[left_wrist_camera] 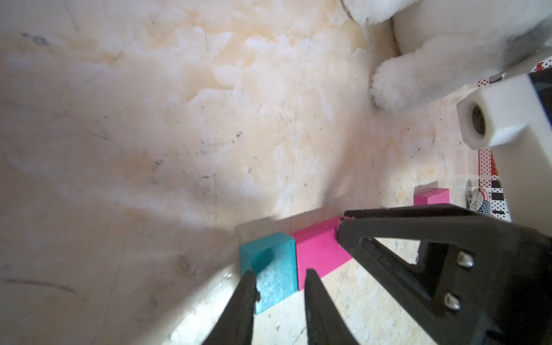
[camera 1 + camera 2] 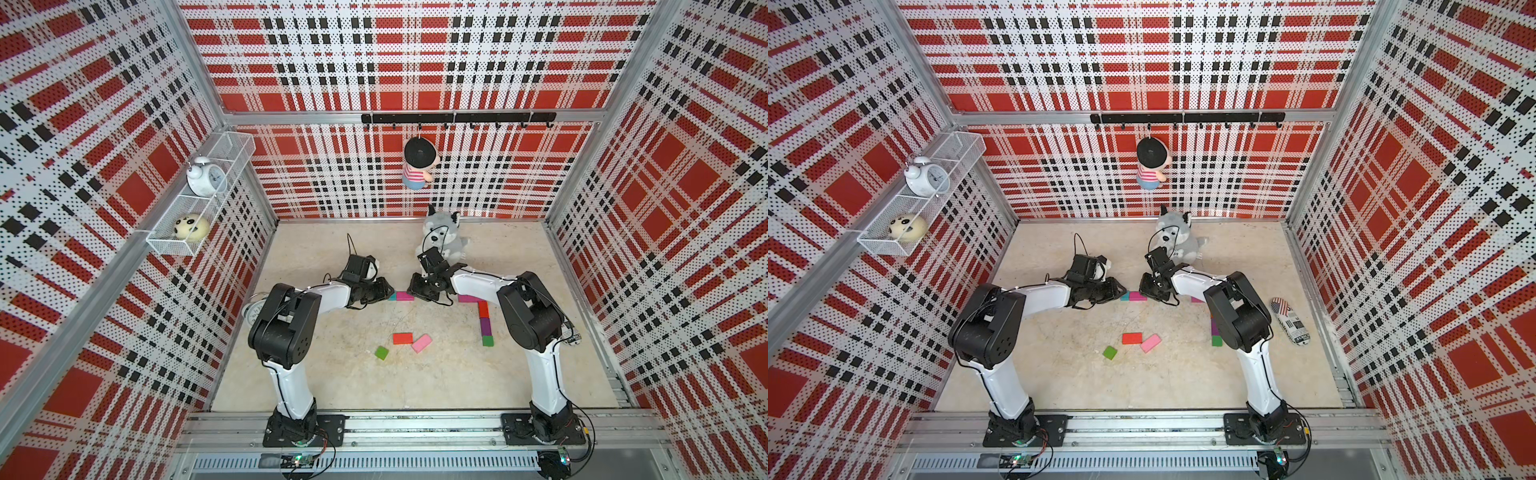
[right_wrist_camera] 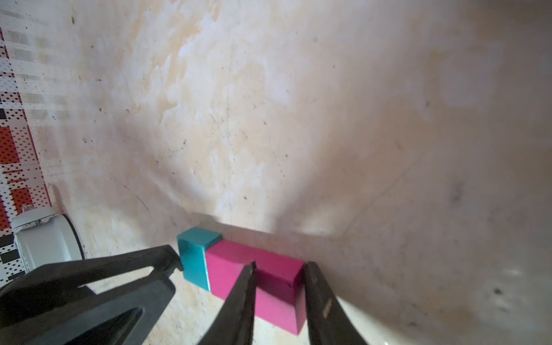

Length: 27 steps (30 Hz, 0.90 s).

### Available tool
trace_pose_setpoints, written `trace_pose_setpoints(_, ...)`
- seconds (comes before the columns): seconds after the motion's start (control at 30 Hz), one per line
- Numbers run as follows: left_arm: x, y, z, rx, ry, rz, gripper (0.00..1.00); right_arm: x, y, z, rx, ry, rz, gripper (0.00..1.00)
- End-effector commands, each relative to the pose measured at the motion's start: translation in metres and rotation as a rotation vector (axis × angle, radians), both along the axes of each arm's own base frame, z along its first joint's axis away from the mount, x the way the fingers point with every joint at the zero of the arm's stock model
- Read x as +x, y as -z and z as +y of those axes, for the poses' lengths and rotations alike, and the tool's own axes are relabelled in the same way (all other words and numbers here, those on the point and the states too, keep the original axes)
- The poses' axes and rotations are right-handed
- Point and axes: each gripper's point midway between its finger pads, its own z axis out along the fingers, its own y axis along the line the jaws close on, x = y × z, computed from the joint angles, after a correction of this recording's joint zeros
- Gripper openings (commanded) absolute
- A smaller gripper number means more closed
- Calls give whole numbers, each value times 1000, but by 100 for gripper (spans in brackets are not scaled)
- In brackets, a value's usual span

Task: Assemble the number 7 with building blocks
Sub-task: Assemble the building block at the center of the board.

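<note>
A teal block (image 2: 392, 297) and a magenta block (image 2: 404, 296) lie end to end mid-table. My left gripper (image 1: 280, 277) is part open at the teal block (image 1: 268, 263), a finger on each side. My right gripper (image 3: 280, 265) is part open at the magenta block (image 3: 230, 268) near its far end. To the right another magenta block (image 2: 467, 298), partly under my right arm, tops a column of red (image 2: 483, 309), purple (image 2: 485, 324) and green (image 2: 488, 341) blocks. Loose red (image 2: 402, 338), pink (image 2: 422, 343) and green (image 2: 381, 353) blocks lie nearer the front.
A plush dog (image 2: 442, 237) sits just behind my right wrist. An alarm clock (image 3: 44, 236) stands by the left wall behind my left arm. A printed fabric shoe (image 2: 1289, 320) lies at the right wall. A wire shelf (image 2: 199, 195) and a hanging doll (image 2: 417, 164) are on the walls.
</note>
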Motion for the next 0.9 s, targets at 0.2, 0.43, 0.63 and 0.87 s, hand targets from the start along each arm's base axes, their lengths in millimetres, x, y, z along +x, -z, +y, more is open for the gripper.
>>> trace_pose_setpoints(0.2, 5, 0, -5, -10, 19, -13, 32, 7, 8, -9, -30, 8, 3, 33)
trace_pose_setpoints(0.43, 5, -2, -5, -10, 17, -16, 32, 11, 7, -11, -30, 18, 1, 33)
trace_pose_setpoints(0.63, 7, -3, 0, -2, 0, -20, 36, 12, 1, -10, -25, 6, -18, 38)
trace_pose_setpoints(0.87, 9, -9, 9, 3, -28, -30, 43, 14, -24, -9, -10, -19, -93, 51)
